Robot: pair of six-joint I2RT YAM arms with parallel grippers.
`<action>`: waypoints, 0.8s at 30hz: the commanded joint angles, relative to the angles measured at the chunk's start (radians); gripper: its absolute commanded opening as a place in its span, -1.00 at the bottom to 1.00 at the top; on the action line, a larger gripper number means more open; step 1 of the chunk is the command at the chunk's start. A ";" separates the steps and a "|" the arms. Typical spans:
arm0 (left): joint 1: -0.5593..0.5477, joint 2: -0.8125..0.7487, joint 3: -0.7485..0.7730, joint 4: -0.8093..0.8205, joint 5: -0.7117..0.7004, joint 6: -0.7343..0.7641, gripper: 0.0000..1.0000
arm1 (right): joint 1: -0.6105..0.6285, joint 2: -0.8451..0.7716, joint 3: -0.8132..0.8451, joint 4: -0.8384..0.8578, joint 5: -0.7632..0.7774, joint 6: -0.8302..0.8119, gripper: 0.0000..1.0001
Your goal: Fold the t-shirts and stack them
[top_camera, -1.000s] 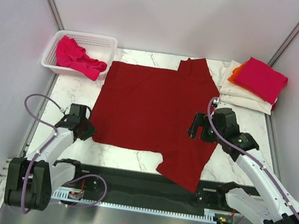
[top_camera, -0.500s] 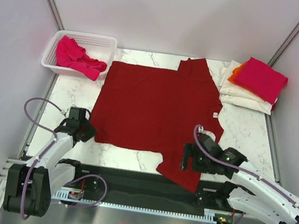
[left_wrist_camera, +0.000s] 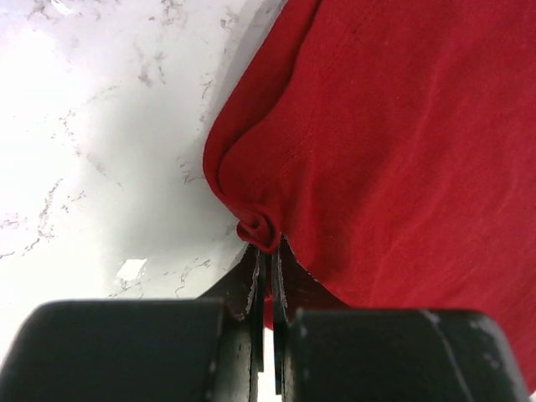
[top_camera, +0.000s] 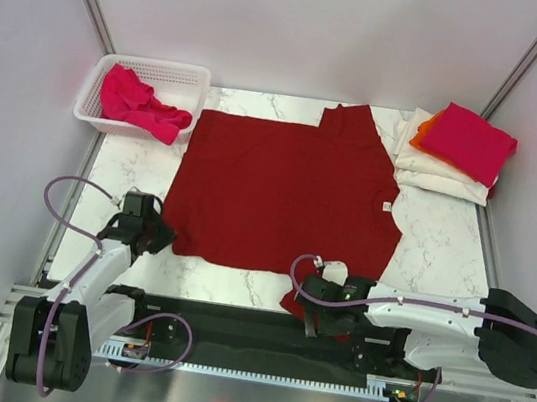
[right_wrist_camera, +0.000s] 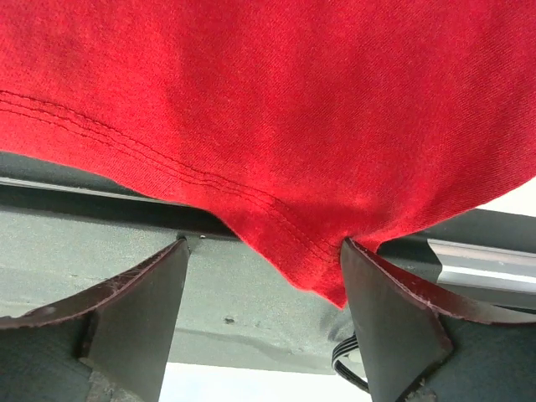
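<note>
The dark red t-shirt [top_camera: 280, 193] lies spread flat on the marble table [top_camera: 435, 236]. One sleeve points to the back and the other hangs over the front edge. My left gripper [top_camera: 149, 234] is at the shirt's near left corner. In the left wrist view this gripper [left_wrist_camera: 268, 251] is shut on a small bunched roll of the hem [left_wrist_camera: 260, 228]. My right gripper [top_camera: 304, 313] sits low at the near sleeve. In the right wrist view it [right_wrist_camera: 264, 280] stands open, the sleeve's stitched tip [right_wrist_camera: 322, 276] hanging between its fingers [right_wrist_camera: 142, 306].
A white mesh basket [top_camera: 157, 65] at the back left holds crumpled pink t-shirts [top_camera: 139, 106]. At the back right lies a folded stack: cream-white t-shirts [top_camera: 439, 174], an orange one [top_camera: 421, 136], a pink one [top_camera: 468, 140] on top. A black rail [top_camera: 221, 317] runs along the front edge.
My left gripper closed on the shirt's near left corner. My right arm swung from the shirt's right side down to the near sleeve at the front edge, and its jaws narrowed a little.
</note>
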 commanded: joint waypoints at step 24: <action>-0.001 -0.076 -0.032 0.041 0.068 0.017 -0.95 | 0.003 -0.047 0.053 -0.132 0.229 0.023 -1.00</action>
